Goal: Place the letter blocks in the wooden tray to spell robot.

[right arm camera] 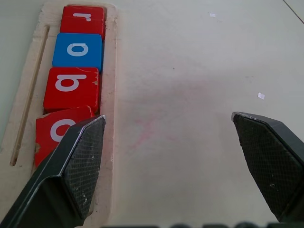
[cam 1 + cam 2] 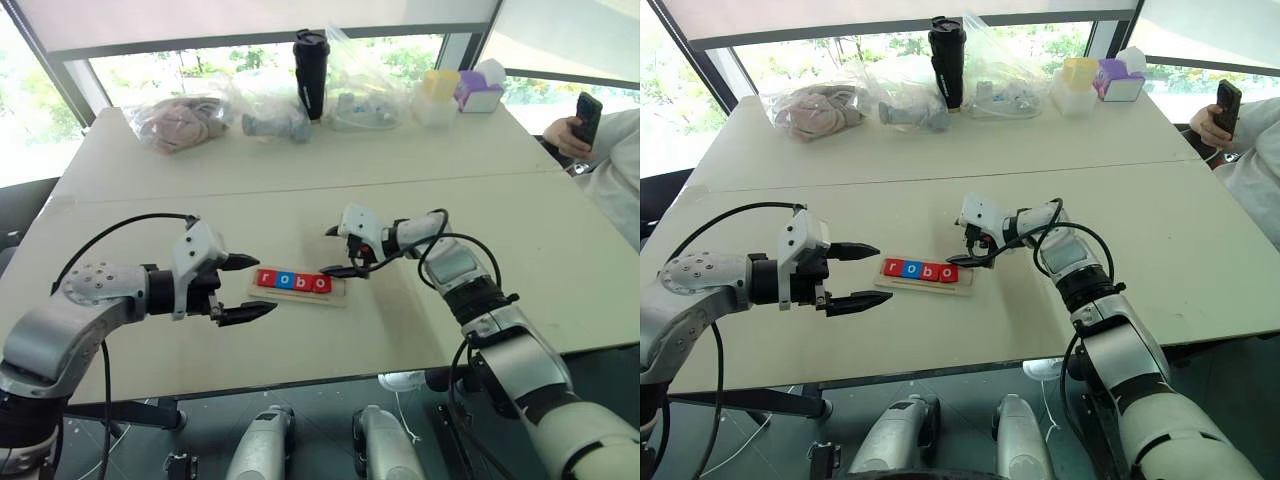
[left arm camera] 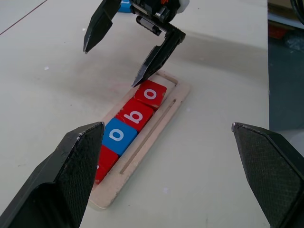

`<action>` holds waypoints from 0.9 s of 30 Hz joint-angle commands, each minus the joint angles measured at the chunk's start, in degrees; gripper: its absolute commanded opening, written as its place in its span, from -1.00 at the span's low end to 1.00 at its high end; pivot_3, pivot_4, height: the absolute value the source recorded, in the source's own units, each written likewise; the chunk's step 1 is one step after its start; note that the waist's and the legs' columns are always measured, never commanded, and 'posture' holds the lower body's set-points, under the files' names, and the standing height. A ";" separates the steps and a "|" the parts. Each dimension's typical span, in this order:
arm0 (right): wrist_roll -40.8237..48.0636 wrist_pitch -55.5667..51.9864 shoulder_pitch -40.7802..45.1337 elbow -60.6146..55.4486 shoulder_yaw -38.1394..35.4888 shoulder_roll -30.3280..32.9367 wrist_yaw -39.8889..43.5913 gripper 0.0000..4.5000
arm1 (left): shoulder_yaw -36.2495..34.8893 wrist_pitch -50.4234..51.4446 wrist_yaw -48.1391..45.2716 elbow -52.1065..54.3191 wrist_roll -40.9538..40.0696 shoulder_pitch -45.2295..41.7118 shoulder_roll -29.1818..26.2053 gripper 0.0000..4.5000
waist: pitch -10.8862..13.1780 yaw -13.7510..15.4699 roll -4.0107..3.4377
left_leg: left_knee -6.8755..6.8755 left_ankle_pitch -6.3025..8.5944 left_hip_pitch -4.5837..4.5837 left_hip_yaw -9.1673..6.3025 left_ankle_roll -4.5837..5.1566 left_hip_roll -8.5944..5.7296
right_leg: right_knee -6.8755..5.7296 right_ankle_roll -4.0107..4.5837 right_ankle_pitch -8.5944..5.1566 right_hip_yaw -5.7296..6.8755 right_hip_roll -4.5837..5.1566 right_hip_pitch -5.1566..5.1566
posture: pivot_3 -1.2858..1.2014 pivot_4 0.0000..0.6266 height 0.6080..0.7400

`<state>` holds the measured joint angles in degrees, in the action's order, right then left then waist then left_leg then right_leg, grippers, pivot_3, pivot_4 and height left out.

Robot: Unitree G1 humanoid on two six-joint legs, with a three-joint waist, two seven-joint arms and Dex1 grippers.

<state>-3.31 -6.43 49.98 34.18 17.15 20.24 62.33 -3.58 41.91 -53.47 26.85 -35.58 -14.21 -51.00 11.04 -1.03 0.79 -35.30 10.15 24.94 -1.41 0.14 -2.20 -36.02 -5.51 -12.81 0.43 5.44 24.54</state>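
The wooden tray (image 2: 300, 291) lies near the middle of the white table (image 2: 300, 170), between the two grippers. Four letter blocks sit in it in a row: a red r (image 1: 83, 17), a blue o (image 1: 77, 51), a red b (image 1: 72, 88) and a red o (image 3: 150, 94), which sits slightly askew. The slot past that last block is bare, and I cannot find the t tile for certain.

The right gripper (image 2: 340, 250) hangs at that end of the tray, fingers spread wide and holding nothing, one fingertip (image 3: 142, 76) just above the crooked o. The left gripper (image 2: 250, 288) hovers near the r end, also spread and empty.

The step in hand looks like picking up the blue block by the right gripper, likely the t. A light grip should lift it without knocking the crooked o or shifting the tray, ready for the bare slot.
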 commanded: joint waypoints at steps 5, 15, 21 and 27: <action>-0.23 -2.32 -1.19 -7.65 -2.25 3.63 -3.40 0.96 | -0.78 -0.87 -0.08 0.05 0.15 -0.39 0.08 1.00 | 0.00 0.30 0.00 | 0.00 0.00 0.00 0.00 0.00 0.00 | 0.01 0.00 0.00 0.00 0.01 0.00 | 0.03 -0.52 1.00; 0.82 -8.76 -11.03 -24.17 -1.11 8.48 -1.53 0.96 | 0.11 -1.62 -0.76 -1.18 0.60 -1.38 0.26 1.00 | 0.00 0.09 0.01 | 0.00 0.00 -0.01 0.01 0.00 0.01 | -0.02 0.01 -0.01 -0.01 0.02 -0.01 | 0.03 -0.52 1.00; 0.90 -10.89 -12.17 -25.92 -0.58 7.27 -2.79 0.96 | 0.68 -1.96 -1.45 -1.97 1.01 -2.29 0.40 1.00 | 0.00 0.27 0.01 | -0.02 0.00 -0.01 0.01 0.00 0.02 | 0.00 0.01 -0.01 0.00 0.02 -0.02 | 0.03 -0.52 1.00; 0.52 -10.94 -11.91 -25.25 0.31 5.88 -3.76 0.96 | 0.66 -1.86 -1.80 -2.10 1.40 -2.55 0.48 1.00 | 0.00 0.28 0.01 | -0.02 0.00 -0.01 0.01 0.00 0.01 | 0.00 0.01 -0.01 0.00 0.04 -0.03 | 0.03 -0.52 1.00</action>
<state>-3.16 -17.75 37.57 10.24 17.49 26.38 58.98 -2.65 40.92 -54.96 24.58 -34.32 -15.96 -50.57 11.04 -0.75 0.80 -35.32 10.15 24.93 -1.39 0.14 -2.19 -36.02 -5.49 -12.82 0.43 5.47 24.52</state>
